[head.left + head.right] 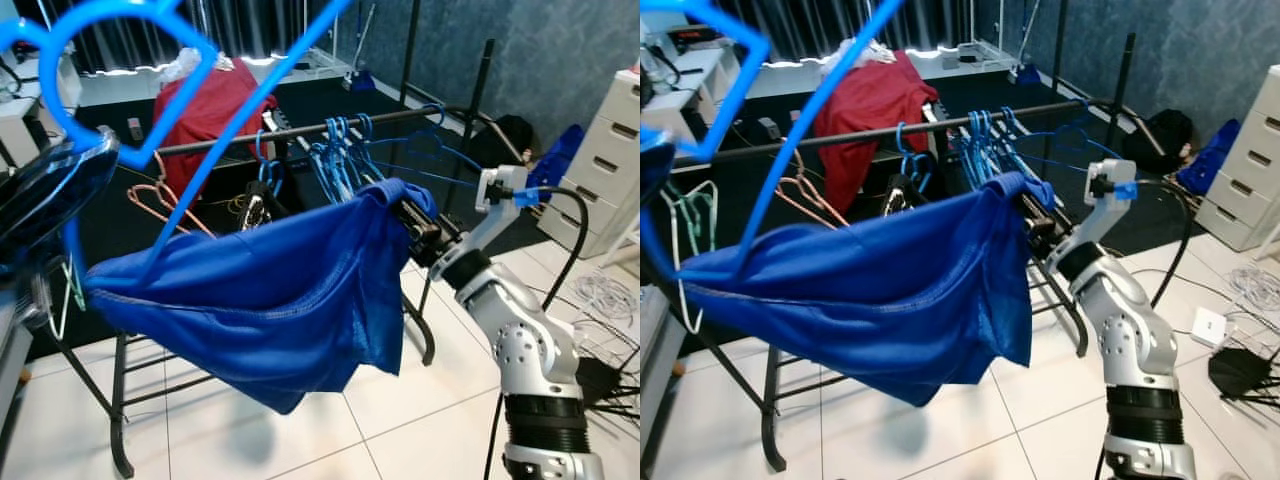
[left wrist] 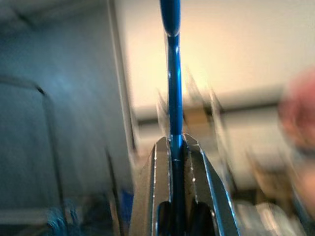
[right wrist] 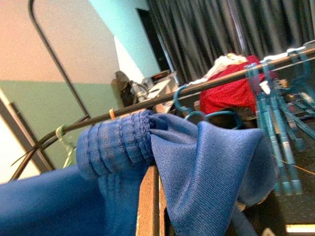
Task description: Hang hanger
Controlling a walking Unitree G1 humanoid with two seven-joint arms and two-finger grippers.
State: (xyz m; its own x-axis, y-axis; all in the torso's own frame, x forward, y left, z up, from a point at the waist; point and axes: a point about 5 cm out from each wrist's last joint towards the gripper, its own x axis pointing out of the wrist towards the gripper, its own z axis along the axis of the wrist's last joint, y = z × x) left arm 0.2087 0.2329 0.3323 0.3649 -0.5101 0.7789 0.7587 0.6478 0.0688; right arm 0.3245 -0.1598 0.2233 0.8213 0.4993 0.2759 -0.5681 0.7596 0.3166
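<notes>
Nearest thing: blue hanger, one, held up close to the head camera, its hook curling across the top left corner and one long arm slanting down into the cloth.
Left gripper: both fingers pressed together on the thin blue rod of the hanger, seen in the left wrist view; in the eye views it is a dark blurred mass at the left edge.
Blue garment: one, stretched like a hammock between the two grippers, sagging in the middle in front of the rack.
Right gripper: reaching forward from the silver right arm, fingers clamped on a bunched hem of the blue garment at its right end.
Clothes rack: one black rail running across behind the garment, on black legs over white floor tiles.
Hanger position: off the rail, in front of it and higher.
Empty blue hangers: a cluster on the rail, too tightly packed to count.
Red garment: one, hanging behind the rail.
Pale wire hangers: a few near the rack's left end; number unclear.
White drawer unit: one, at the right edge.
</notes>
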